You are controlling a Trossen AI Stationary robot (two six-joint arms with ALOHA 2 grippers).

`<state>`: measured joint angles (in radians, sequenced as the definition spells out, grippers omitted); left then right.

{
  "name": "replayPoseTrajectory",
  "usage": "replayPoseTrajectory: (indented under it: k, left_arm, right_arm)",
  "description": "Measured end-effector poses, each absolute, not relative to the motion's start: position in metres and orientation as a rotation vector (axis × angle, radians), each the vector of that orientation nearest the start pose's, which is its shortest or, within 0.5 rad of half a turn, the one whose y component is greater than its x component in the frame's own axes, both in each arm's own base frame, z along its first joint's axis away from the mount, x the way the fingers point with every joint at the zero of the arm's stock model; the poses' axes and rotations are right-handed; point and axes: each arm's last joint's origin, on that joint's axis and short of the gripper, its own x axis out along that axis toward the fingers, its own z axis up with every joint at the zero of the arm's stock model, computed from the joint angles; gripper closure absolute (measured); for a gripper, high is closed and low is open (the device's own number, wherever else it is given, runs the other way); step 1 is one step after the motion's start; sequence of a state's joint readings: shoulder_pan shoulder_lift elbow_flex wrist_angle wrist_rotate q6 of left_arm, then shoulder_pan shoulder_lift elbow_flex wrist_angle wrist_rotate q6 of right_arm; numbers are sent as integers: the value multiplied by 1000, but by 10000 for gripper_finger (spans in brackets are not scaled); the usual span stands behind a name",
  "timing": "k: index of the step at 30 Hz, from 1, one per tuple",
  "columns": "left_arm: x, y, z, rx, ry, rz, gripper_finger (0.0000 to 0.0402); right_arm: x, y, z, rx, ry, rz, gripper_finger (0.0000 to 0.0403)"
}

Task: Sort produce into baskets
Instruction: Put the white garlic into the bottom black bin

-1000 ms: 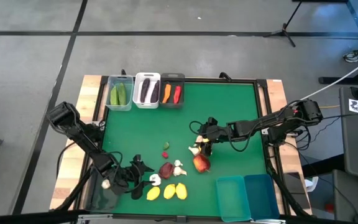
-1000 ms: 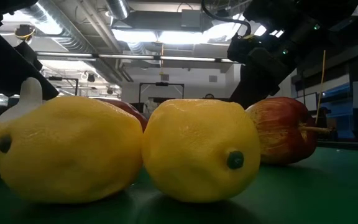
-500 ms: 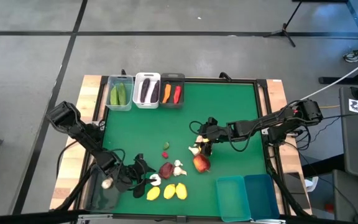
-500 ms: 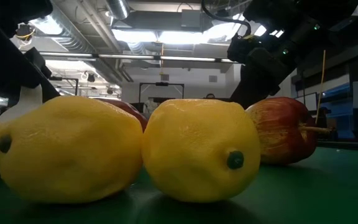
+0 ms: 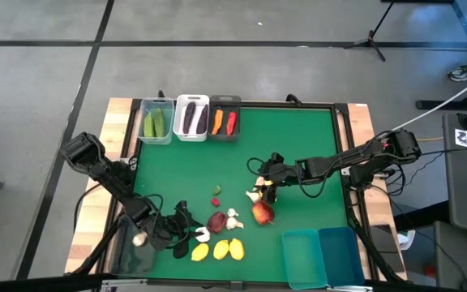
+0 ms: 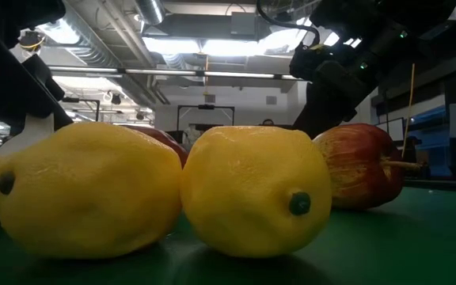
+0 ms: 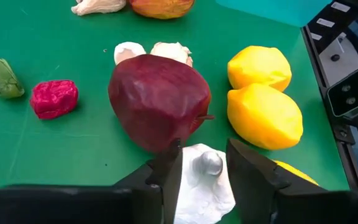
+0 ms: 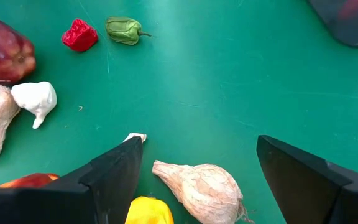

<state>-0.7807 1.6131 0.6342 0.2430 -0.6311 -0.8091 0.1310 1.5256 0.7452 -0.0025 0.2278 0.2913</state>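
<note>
The left tool (image 7: 201, 174) straddles a garlic bulb (image 7: 201, 180), fingers spread; closing may nudge the dark red fruit (image 7: 159, 101) touching it. The right tool (image 8: 197, 168) hovers spread.

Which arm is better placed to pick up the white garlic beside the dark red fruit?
Left. The left gripper already straddles that garlic, fingers open around it. The right gripper sits farther off over another bulb.

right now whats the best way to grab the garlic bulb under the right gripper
Across its fat middle, coming straight down. The garlic bulb lies on its side between the right gripper's wide-open fingers, and its tapered end would likely slip out.
</note>
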Motion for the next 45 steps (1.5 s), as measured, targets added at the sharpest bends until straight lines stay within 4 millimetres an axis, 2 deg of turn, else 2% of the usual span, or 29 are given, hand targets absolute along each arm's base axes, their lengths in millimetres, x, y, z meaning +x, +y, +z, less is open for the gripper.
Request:
replayPoseTrajectory:
  k: [14,25,30,34,38,45]
  left_arm:
    - [215,-189,136,-309,570,87,391]
    - [220,-184,143,-335,529,101,393]
    - [217,-182,162,-342,482,70,398]
    - [210,-178,185,-364,435,33,394]
    - [193,-175,206,-419,452,-26,393]
    - [154,-170,236,-691,546,-147,392]
  right_arm:
    - [291,32,170,137,749,-203,86]
    - [291,32,170,137,749,-203,86]
    - [291,32,170,137,749,-202,86]
    - [291,32,170,137,749,-203,86]
    - [291,32,170,137,749,-203,86]
    - [291,32,170,137,749,-203,86]
